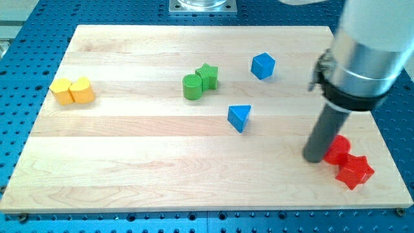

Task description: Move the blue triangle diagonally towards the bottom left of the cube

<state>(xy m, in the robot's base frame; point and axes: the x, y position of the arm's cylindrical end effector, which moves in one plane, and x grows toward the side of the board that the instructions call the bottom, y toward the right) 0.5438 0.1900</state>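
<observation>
The blue triangle [239,118] lies near the middle of the wooden board [129,149], below and slightly left of the blue cube [262,65]. My tip [314,157] rests on the board at the view's right, well to the right of the triangle and a little lower. It stands right beside the red blocks, apart from both blue blocks.
A red round block [337,150] and a red star [354,171] lie next to my tip at the bottom right. A green cylinder [192,87] and a green star [207,76] sit together left of the cube. Two yellow blocks [72,91] lie at the far left.
</observation>
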